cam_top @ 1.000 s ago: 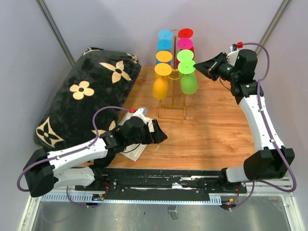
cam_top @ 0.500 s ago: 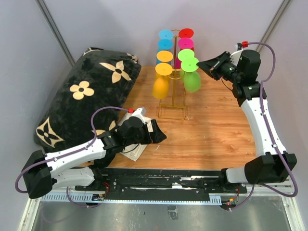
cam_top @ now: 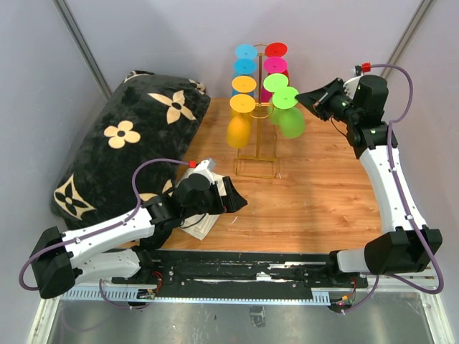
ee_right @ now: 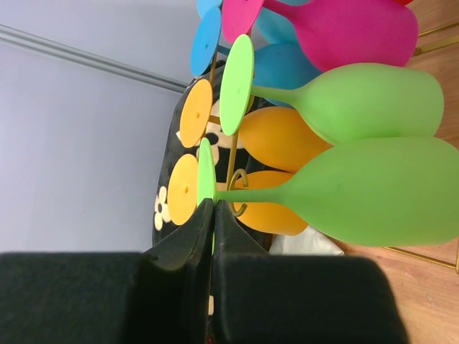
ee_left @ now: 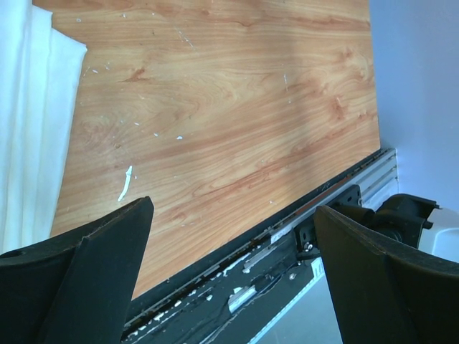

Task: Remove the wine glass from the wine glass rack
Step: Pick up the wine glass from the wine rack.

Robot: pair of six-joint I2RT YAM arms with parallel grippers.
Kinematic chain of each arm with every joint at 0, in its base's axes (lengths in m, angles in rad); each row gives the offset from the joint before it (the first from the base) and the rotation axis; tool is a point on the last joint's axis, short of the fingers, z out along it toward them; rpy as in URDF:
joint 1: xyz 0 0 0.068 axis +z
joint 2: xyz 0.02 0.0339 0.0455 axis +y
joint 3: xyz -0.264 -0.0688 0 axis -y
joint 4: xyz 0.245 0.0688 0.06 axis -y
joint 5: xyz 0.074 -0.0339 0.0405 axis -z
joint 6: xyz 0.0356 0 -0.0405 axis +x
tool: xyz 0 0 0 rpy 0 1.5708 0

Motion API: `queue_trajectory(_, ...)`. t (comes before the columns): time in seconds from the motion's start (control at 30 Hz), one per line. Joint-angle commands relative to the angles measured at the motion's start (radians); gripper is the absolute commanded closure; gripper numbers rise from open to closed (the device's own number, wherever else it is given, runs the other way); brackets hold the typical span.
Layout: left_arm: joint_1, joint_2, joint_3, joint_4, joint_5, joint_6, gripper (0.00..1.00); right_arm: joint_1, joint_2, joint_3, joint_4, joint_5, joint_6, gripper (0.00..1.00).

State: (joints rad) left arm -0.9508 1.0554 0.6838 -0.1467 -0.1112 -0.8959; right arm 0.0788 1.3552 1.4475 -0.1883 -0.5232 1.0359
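The gold wine glass rack (cam_top: 258,154) stands at the back middle of the wooden table, with coloured glasses hanging upside down on both sides. My right gripper (cam_top: 301,97) is shut on the round foot (ee_right: 206,172) of the lower green wine glass (cam_top: 292,123), which hangs tilted just right of the rack. In the right wrist view its stem crosses a small gold hook (ee_right: 240,193); whether they touch I cannot tell. My left gripper (cam_top: 237,201) is low over the table's near left, open with nothing between its fingers (ee_left: 107,244).
A black pillow (cam_top: 129,143) with cream flowers fills the left side. A folded white cloth (cam_top: 197,222) lies under the left arm. Orange (cam_top: 239,130), blue, pink and red glasses and a second green glass (ee_right: 366,104) hang on the rack. A black rail (ee_left: 287,236) runs along the table's near edge.
My right gripper has drawn the green wine glass a little to the right, away from the rack's pole, and the glass tilts more. The left arm has barely shifted.
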Motion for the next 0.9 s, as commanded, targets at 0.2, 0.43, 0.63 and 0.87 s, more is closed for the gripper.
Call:
queue_trajectory(0.2, -0.006, -0.051, 0.009, 0.007, -0.015, 0.001, 0.0, -0.03, -0.042, 0.015, -0.024, 0.052, -0.086, 0.99)
queue_trajectory(0.43, -0.006, -0.107, -0.001, 0.026, -0.008, -0.002, 0.0, -0.031, -0.183, -0.065, -0.063, 0.218, -0.202, 0.99)
queue_trajectory(0.63, -0.006, -0.177, -0.019, 0.068, 0.0, 0.021, 0.0, -0.03, -0.44, -0.302, -0.069, 0.233, -0.216, 0.99)
queue_trajectory(0.87, -0.008, -0.241, -0.072, 0.205, 0.015, 0.022, 0.0, -0.028, -0.734, -0.646, -0.032, -0.043, -0.152, 0.99)
